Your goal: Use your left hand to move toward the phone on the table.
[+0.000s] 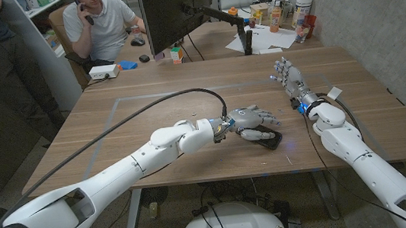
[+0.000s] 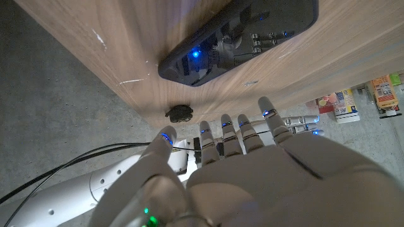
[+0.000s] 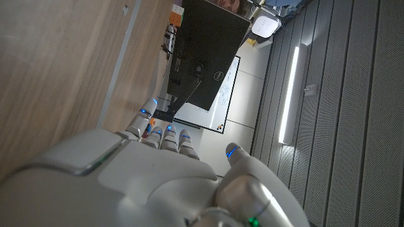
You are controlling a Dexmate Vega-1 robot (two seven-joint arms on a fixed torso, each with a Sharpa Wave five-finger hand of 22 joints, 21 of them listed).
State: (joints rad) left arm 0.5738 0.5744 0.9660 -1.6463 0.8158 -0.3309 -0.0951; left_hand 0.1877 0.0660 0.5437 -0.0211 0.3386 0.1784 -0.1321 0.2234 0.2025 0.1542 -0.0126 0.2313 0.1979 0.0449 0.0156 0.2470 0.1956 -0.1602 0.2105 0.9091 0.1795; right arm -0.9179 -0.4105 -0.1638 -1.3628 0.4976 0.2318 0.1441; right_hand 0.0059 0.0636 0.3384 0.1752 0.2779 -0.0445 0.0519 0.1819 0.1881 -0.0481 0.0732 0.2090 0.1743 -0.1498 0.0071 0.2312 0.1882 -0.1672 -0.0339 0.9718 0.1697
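Your left hand is already at the phone, fingers spread and grasping nothing. In the head view the phone lies on the tabletop near the front edge, roughly centre-right, and the hand hovers over its far-left part; contact can't be told from here. From your fingers, the phone sits at about 5 o'clock, just beside and partly under them.

Long axis of the phone runs from about 10 o'clock to 4 o'clock in the head view, slanted toward the near edge. Left wrist view: dark phone with the blue light reflecting in it lies just beyond the fingertips, a small gap of wood between, so they're close but apart in that view.

Your left hand is clearly the nearer one. Right hand stands at about 1 o'clock from the phone, well apart, fingers extended and released, holding nothing; right wrist view shows the right hand the same, pointed toward the monitor.

Judgement: approach nearly done; what's left is a short move toward 5 o'clock and down, keeping the hand lined up along that slanted axis.
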